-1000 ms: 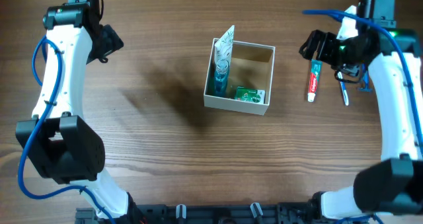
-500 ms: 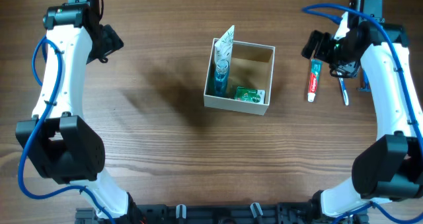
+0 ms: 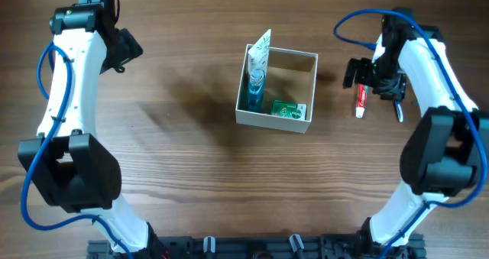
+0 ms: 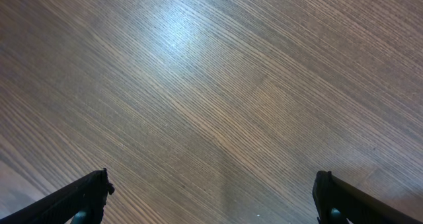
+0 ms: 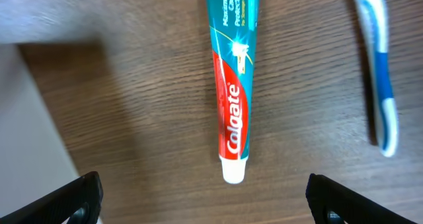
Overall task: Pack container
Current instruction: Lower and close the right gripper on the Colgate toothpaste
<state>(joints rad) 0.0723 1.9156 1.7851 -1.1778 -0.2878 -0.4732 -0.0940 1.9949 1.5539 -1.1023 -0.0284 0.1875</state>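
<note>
The container (image 3: 272, 121), a white-walled square box with a tan inside, stands mid-table. A teal and white tube (image 3: 257, 74) stands upright in its left side and a small green box (image 3: 288, 109) lies at its front. A red and teal Colgate toothpaste tube (image 3: 361, 101) lies on the table to its right. In the right wrist view the toothpaste (image 5: 232, 85) points its white cap toward my fingers. My right gripper (image 3: 354, 73) (image 5: 205, 201) is open and empty, above the toothpaste's middle. My left gripper (image 3: 122, 50) (image 4: 211, 204) is open and empty over bare wood at the far left.
A blue and white toothbrush (image 3: 397, 106) (image 5: 382, 72) lies just right of the toothpaste. The container's pale wall (image 5: 26, 138) shows blurred at the left of the right wrist view. The right arm's blue cable loops above the wrist.
My right arm has swung round and its gripper has moved down over the toothpaste. The left arm has not moved.
</note>
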